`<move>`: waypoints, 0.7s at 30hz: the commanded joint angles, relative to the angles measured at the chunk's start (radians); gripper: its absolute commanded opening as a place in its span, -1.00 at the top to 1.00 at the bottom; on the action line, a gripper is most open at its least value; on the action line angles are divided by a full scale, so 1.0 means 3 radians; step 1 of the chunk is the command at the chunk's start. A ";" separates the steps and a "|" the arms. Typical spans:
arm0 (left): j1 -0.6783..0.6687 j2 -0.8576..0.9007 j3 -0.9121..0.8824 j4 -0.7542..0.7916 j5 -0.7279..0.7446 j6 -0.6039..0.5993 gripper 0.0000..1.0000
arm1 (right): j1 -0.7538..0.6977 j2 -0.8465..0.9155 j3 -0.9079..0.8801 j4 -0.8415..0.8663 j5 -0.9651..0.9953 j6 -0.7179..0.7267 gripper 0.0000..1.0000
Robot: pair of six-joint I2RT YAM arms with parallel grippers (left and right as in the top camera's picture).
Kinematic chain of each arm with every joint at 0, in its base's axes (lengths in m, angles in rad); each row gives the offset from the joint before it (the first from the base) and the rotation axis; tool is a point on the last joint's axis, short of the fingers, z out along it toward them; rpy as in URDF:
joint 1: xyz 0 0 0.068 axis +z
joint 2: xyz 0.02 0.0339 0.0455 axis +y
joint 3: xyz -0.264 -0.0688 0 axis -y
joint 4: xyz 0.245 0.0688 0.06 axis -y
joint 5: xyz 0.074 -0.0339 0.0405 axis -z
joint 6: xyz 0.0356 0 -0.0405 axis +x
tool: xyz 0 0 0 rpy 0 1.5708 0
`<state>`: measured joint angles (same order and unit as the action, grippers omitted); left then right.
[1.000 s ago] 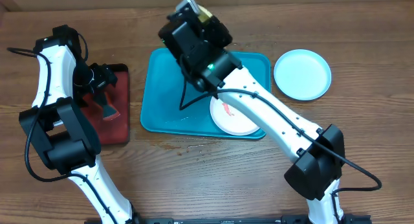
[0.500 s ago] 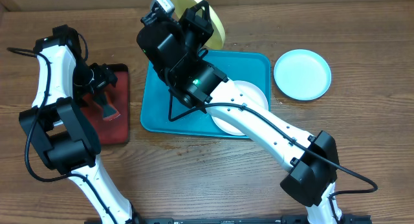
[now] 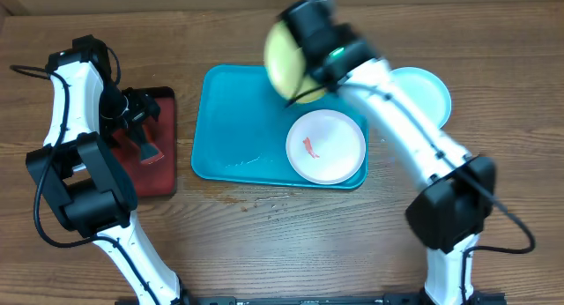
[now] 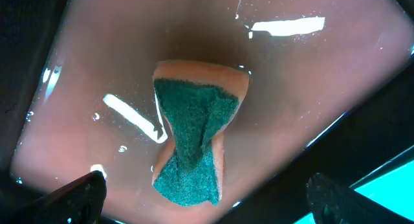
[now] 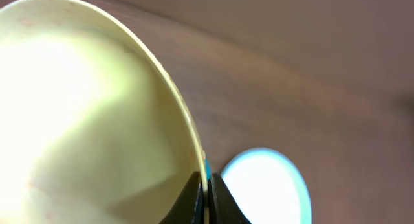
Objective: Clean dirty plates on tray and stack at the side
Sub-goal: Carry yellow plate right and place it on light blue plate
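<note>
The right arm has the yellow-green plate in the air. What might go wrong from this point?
1. The right pincer grips the yellow-green plate by its rim alone, steeply tilted; it may slip and fall onto the tray or the white plate.
2. The light blue plate lies partly under the arm; a hasty set-down may knock it aside instead of stacking.
</note>
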<state>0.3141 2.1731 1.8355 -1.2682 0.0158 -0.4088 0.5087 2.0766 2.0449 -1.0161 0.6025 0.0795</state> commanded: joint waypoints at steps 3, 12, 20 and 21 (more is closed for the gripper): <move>0.0011 -0.0008 0.0062 -0.0011 0.0027 0.0041 -1.00 | -0.0835 -0.0309 0.0036 -0.0333 -0.0922 0.0547 0.92; 0.0010 -0.0008 0.0062 -0.0008 0.0027 0.0038 -1.00 | -0.2089 -0.0215 -0.0367 -0.0673 -0.2031 0.0546 0.92; -0.0005 -0.0008 0.0062 0.0010 0.0037 0.0027 -1.00 | -0.2462 -0.0215 -0.1010 -0.0256 -0.2321 0.0507 0.89; -0.0005 -0.0008 0.0062 0.0018 0.0038 0.0024 -1.00 | -0.2461 -0.0215 -0.1069 -0.0187 -0.2355 0.0507 0.80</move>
<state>0.3141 2.1731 1.8355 -1.2663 0.0158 -0.4088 -0.2356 2.0502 1.7557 -1.1049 -0.0181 0.2356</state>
